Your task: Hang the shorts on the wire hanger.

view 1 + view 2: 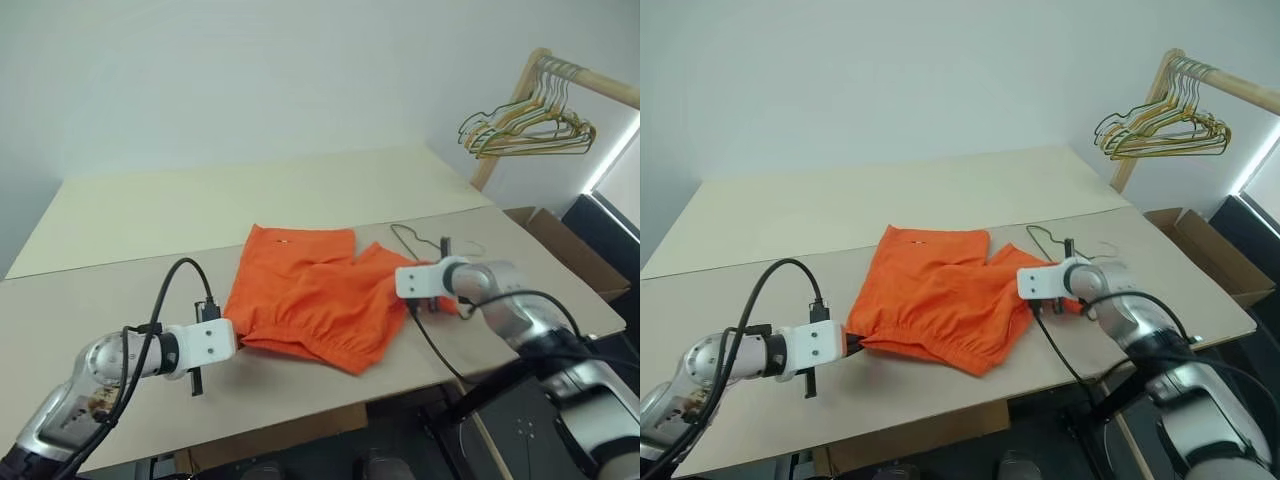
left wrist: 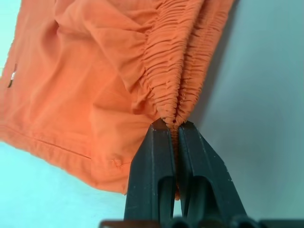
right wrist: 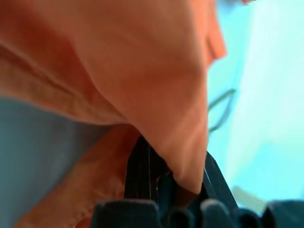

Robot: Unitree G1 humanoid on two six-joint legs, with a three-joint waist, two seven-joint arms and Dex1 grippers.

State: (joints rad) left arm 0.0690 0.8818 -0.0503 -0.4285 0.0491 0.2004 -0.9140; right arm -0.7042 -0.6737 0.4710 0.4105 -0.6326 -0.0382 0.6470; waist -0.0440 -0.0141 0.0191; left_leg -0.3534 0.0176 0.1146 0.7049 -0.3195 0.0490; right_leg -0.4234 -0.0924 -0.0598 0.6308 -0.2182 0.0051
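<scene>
While shorts (image 1: 305, 300) lie flat, left fingers (image 2: 164, 156) pinch waistband corner.

Left hand (image 2: 173, 126) pinched shut, angled down; right hand (image 3: 164, 164) apparently closed.

No readable text, brand, number or sign anywhere. Shorts (image 1: 305, 295) carry tiny white mark (image 2: 12, 77) near one hem, at about 11 o'clock on garment in head views; too small to tell whether it bears letters.
</scene>
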